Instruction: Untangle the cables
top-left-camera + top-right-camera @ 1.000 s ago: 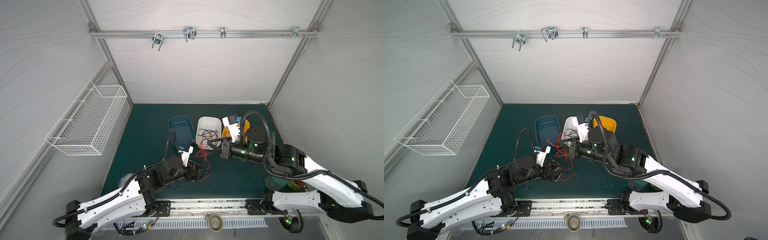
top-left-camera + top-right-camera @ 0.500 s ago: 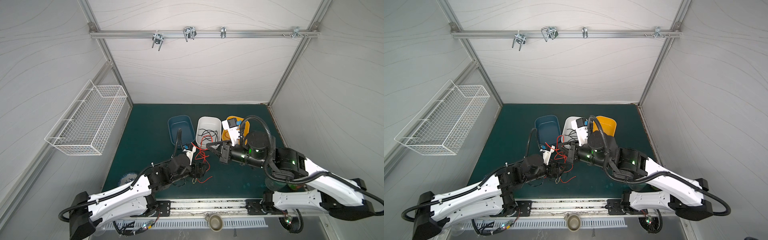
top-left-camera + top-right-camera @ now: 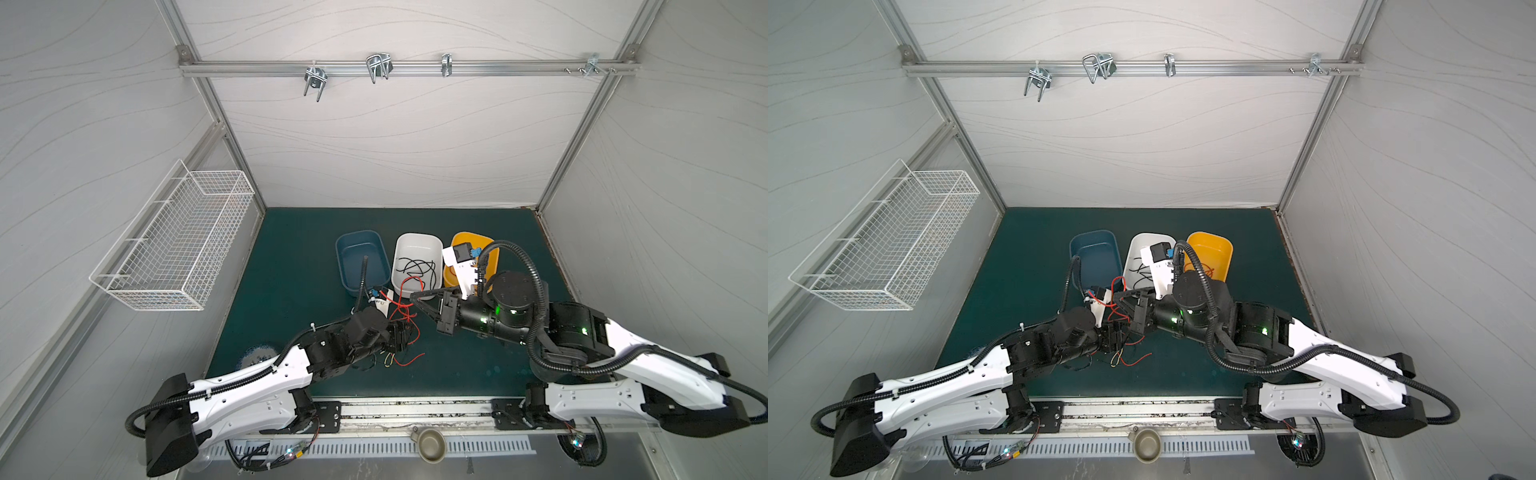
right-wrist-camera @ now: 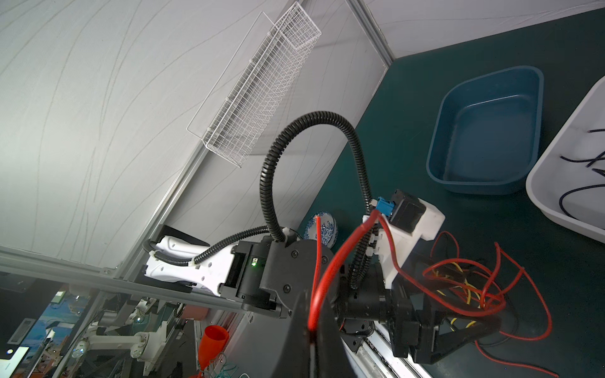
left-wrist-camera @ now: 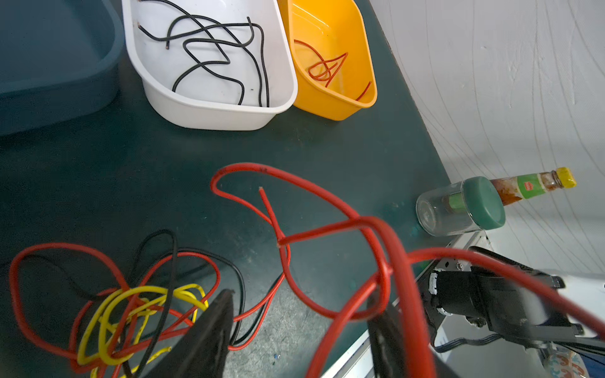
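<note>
Landmark: the white tub (image 5: pixel 212 114) stood on the dark green mat (image 3: pixel 291 266), and every place below is given from it.
Yellow tub (image 5: pixel 327 104): stood close against the white tub on the right arm's side.
Blue tub (image 3: pixel 357 237): stood beside the white tub on the left arm's side, with a narrow strip of mat between them.
Black cables (image 5: pixel 209 42): several lay loose inside the white tub.
Coiled red cable (image 5: pixel 324 68): lay inside the yellow tub, next to the white tub.
Tangle (image 5: pixel 131 307) (image 3: pixel 1121 359): red, yellow and black cables lay knotted together on the mat in front of the white tub, toward the arm bases and under the left gripper.
Red cable (image 4: pixel 330 271): rose from the tangle and ran up into the right gripper.
Right gripper (image 4: pixel 311 330) (image 3: pixel 413 297): hung just in front of the white tub's near end, above the mat, fingers together and clamped on the red cable.
Left gripper (image 5: pixel 301 301) (image 3: pixel 405 332): sat farther from the white tub than the right gripper, low over the tangle, fingers apart. A red loop crossed the gap, and I could not tell whether it touched them.
Jar (image 5: pixel 438 212): clear glass with a green lid, at the mat's edge, well apart from the white tub and past the yellow tub.
Sauce bottle (image 5: pixel 530 186): stood behind the jar.
Wire basket (image 3: pixel 174 249): hung on the wall, well apart from the white tub, beyond the blue tub.
</note>
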